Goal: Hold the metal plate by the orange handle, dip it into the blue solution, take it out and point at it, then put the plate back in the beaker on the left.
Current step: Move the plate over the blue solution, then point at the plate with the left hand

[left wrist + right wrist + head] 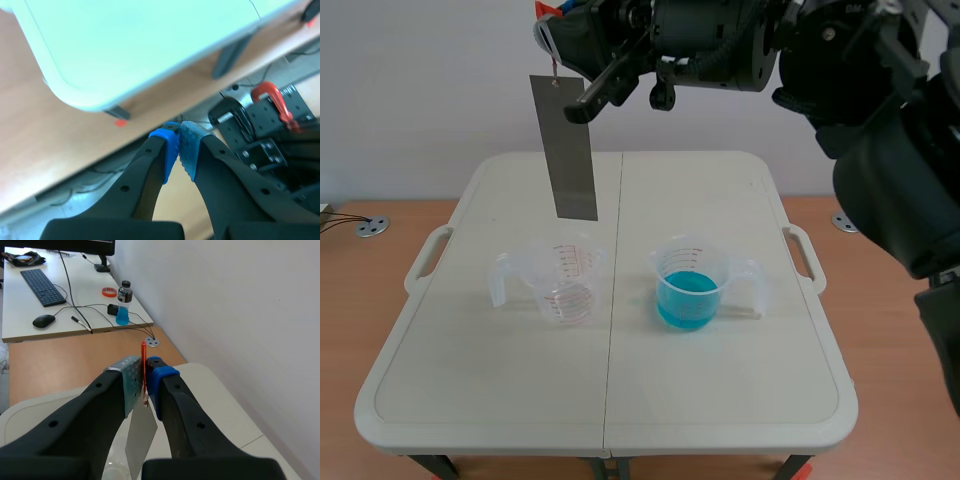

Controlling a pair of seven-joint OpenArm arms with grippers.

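Observation:
A long grey metal plate (575, 150) hangs upright high over the table, its lower edge above the empty clear beaker (565, 285) on the left. My right gripper (560, 35), reaching across from the right, is shut on the plate's orange handle (144, 360); the plate (140, 440) dangles below the fingers. The beaker of blue solution (690, 292) stands to the right of the empty one. My left gripper (179, 136) is shut on nothing, off the table beside a table corner (75, 95), and it does not appear in the scene view.
The white folding table (720, 400) has side handles and a middle seam. A red clamp (272, 95) and black mounting hardware lie under the left gripper. A side desk holds a keyboard (44, 286), a mouse and a bottle (123, 302).

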